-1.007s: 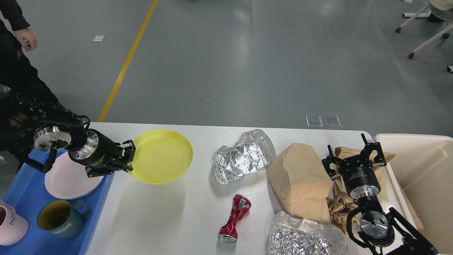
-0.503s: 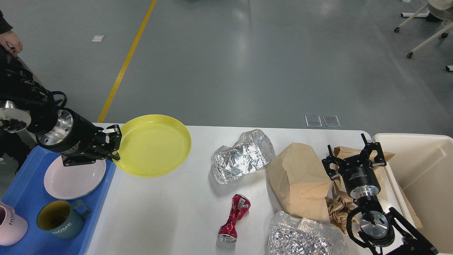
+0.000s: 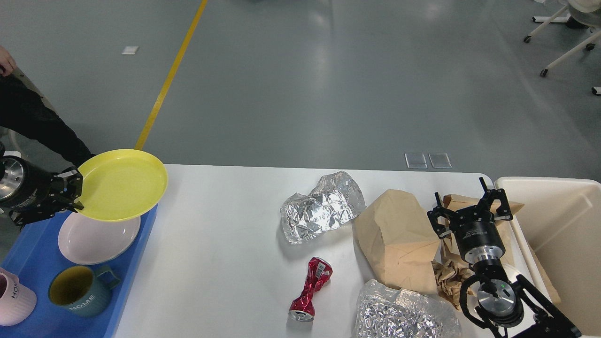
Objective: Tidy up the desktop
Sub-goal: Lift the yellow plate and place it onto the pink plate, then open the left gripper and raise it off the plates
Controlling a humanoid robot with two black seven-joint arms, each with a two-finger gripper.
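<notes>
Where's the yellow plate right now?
In the head view the yellow plate is far left, held at its rim by the left claw above the pink plate in the blue tray.

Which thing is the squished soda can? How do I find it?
Look at the big white desktop, near its front edge. The crushed red can lies there, left of the crinkled foil bag. It's the only red thing, pinched at its middle.

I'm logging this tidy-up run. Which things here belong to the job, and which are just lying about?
Job:
- desktop
- yellow plate in left claw, over the blue tray
- two foil wads
- crushed red can
- paper bag
- cream bin
- right claw, open

Lying about:
- chair legs
- yellow floor line
</notes>
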